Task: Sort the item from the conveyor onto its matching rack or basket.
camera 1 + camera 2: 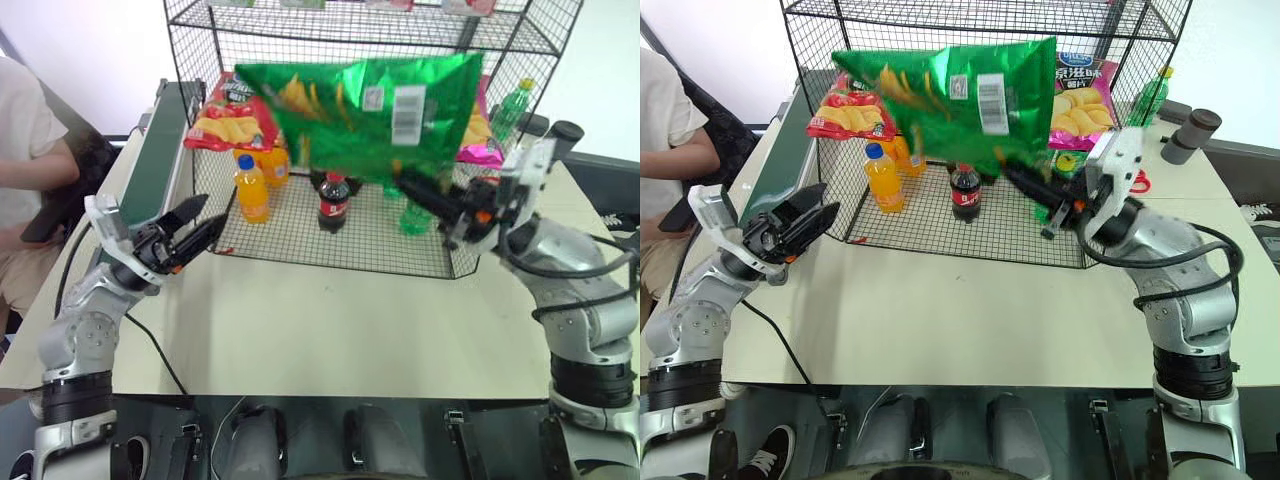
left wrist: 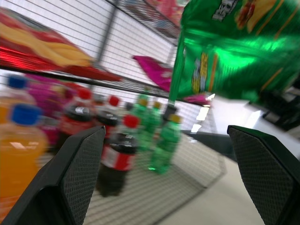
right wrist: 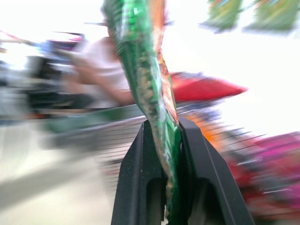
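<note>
The item, a large shiny green crisp bag [image 1: 370, 115], hangs in the air in front of the black wire rack [image 1: 300, 35], with its barcode side facing me. My right gripper [image 1: 418, 190] is shut on the bag's lower edge; in the right wrist view the bag [image 3: 145, 70] stands pinched between the fingers [image 3: 136, 164]. My left gripper [image 1: 195, 225] is open and holds nothing, low and to the left of the bag, beside the conveyor [image 1: 160, 150]. From the left wrist, the bag [image 2: 234, 61] hangs above and beyond the spread fingers [image 2: 79, 164].
On the rack's shelf lie a red crisp bag [image 1: 230, 115] and a magenta crisp bag [image 1: 478, 135]. Orange drink bottles [image 1: 250, 190], a cola bottle [image 1: 333, 203] and green bottles [image 1: 415, 215] stand on its mesh floor. A person [image 1: 25, 150] sits at the far left.
</note>
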Controlling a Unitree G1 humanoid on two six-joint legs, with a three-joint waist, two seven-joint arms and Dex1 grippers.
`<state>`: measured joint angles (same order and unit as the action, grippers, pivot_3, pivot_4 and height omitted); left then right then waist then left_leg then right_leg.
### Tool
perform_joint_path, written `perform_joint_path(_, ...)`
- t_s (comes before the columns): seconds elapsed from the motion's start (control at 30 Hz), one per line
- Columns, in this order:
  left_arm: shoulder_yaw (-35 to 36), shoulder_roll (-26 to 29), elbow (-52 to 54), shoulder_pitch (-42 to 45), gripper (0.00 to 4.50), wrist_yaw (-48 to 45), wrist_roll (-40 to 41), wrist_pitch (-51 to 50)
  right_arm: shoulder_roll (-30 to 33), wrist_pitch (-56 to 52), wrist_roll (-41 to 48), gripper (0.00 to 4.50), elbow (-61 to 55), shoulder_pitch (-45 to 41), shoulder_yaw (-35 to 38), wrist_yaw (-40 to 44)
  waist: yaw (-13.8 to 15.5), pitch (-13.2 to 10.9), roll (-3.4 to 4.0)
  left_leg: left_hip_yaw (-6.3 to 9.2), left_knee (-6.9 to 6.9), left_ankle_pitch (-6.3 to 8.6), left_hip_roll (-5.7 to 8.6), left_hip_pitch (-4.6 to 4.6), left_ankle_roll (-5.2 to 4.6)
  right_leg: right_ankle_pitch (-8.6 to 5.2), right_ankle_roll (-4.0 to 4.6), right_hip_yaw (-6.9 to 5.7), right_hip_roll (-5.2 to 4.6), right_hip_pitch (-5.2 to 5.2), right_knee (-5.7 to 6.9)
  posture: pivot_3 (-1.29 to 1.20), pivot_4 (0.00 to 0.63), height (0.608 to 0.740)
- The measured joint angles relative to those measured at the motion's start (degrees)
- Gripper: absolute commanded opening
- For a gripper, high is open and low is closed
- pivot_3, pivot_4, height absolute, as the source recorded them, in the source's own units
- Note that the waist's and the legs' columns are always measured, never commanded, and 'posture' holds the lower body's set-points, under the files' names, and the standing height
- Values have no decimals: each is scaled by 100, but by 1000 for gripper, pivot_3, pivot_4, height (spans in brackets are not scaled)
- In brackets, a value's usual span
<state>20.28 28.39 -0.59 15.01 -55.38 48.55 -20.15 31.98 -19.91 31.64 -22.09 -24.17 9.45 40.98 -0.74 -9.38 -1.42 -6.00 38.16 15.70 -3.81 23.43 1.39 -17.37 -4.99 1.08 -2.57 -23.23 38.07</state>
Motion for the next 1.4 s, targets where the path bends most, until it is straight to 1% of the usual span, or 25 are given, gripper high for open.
perform_joint_path(0.07, 14, -208, 268, -213, 4437, 171, -102, 162, 4, 719, -946, 0, 3, -160, -232, -332, -19, 0, 1, -6, -1, 0, -1, 3, 0, 0, -1, 3, -3, -7, 0, 0, 150, 740)
perform_joint_path(0.13, -135, -298, 539, -361, 4437, 271, -354, 372, 7, 1295, -1779, 0, 24, -336, -442, -659, -20, 0, 1, -6, -1, -2, -2, 3, 4, 0, -1, 3, -2, -10, 2, 0, 150, 740)
perform_joint_path(0.23, -171, -438, 715, -364, 4437, 456, -513, 565, 54, 1964, -2743, 0, 216, -494, -787, -989, -16, 0, 0, -5, 0, -5, -2, -3, 9, 1, 0, 2, 0, -5, 7, 0, 150, 740)
perform_joint_path(0.27, -192, -494, 763, -367, 4437, 508, -579, 615, 101, 2179, -3257, 0, 393, -583, -959, -1184, -18, 0, 0, -6, 0, -6, -1, -3, 10, 1, 1, 3, -1, -4, 7, 0, 150, 740)
perform_joint_path(0.4, -500, -640, 823, -371, 4437, 559, -793, 734, 743, 2785, -5240, 0, 1307, -944, -1635, -1810, -2, 0, -1, -8, 5, -6, 5, -4, 9, 0, 1, 4, -6, 0, 5, 0, 150, 740)
perform_joint_path(0.47, -529, -641, 819, -360, 4437, 575, -835, 777, 793, 2997, -5852, 0, 1742, -1066, -1847, -2058, -18, 0, 0, -11, 1, -8, 2, -3, 11, 0, 1, 6, -4, -6, 5, 0, 150, 740)
perform_joint_path(0.57, -594, -665, 820, -328, 4437, 585, -859, 830, 751, 2903, -6539, 0, 2272, -1383, -2101, -2367, -54, -1, 1, -17, -6, -24, -3, -2, 40, 0, 1, 12, 3, -15, 7, 0, 150, 740)
perform_joint_path(0.67, -606, -712, 821, -342, 4437, 609, -922, 876, 665, 2759, -6974, 0, 2497, -1651, -2179, -2617, -43, -1, 1, -16, -9, -26, -5, -2, 44, 0, 1, 12, 4, -17, 6, 0, 150, 740)
perform_joint_path(0.77, -660, -754, 851, -405, 4437, 650, -1041, 1014, 214, 2371, -7208, 0, 2854, -1929, -2235, -2866, -54, -1, 1, -22, -6, -26, -5, -3, 44, 1, 1, 14, 3, -15, 7, 0, 150, 740)
perform_joint_path(0.83, -729, -789, 874, -451, 4437, 669, -1066, 1064, 41, 2183, -7269, 0, 3033, -1986, -2264, -2953, -37, -1, 1, -21, -6, -26, -4, -3, 44, 1, 1, 13, 1, -14, 7, 0, 150, 740)
perform_joint_path(0.97, -758, -847, 877, -498, 4437, 719, -1087, 1100, -402, 1950, -7278, 0, 3507, -2170, -2340, -3132, -39, -1, 1, -23, -6, -26, -4, -1, 44, 1, 1, 13, -1, -15, 7, 0, 150, 740)
perform_joint_path(1.1, -867, -935, 937, -508, 4437, 751, -1105, 1111, -540, 1880, -7304, 0, 4134, -2558, -2422, -3327, -42, -1, 2, -23, -6, -26, -4, -1, 44, 0, 1, 13, -1, -16, 7, 0, 150, 740)
perform_joint_path(1.2, -878, -938, 962, -521, 4437, 768, -1145, 1168, -650, 1854, -7082, 0, 4388, -2715, -2335, -3420, -45, -1, 1, -23, -7, -26, -4, -1, 44, 0, 1, 13, 0, -15, 7, 0, 150, 740)
perform_joint_path(1.23, -878, -938, 965, -522, 4500, 772, -1157, 1174, -703, 1837, -6954, 910, 4442, -2729, -2287, -3419, -45, -1, 1, -23, -6, -26, -5, -1, 43, 1, 0, 13, 0, -15, 8, 0, 150, 740)
perform_joint_path(1.27, -879, -941, 969, -522, 4500, 785, -1157, 1174, -730, 1825, -6843, 1177, 4478, -2729, -2249, -3375, -45, -1, 1, -23, -6, -25, -4, -1, 42, 1, 0, 13, 0, -15, 8, 0, 150, 740)
perform_joint_path(1.37, -879, -959, 998, -522, 4500, 823, -1157, 1173, -700, 1864, -6670, 2656, 4473, -2725, -2239, -3237, -46, -1, 1, -22, -6, -17, -4, -1, 28, 1, 0, 13, -1, -15, 9, 0, 150, 740)
perform_joint_path(1.4, -880, -971, 1015, -522, 4500, 830, -1156, 1173, -689, 1874, -6633, 3054, 4413, -2724, -2226, -3212, -46, -1, 2, -21, -6, -17, -4, -1, 28, 1, 0, 13, -1, -14, 8, 0, 150, 740)
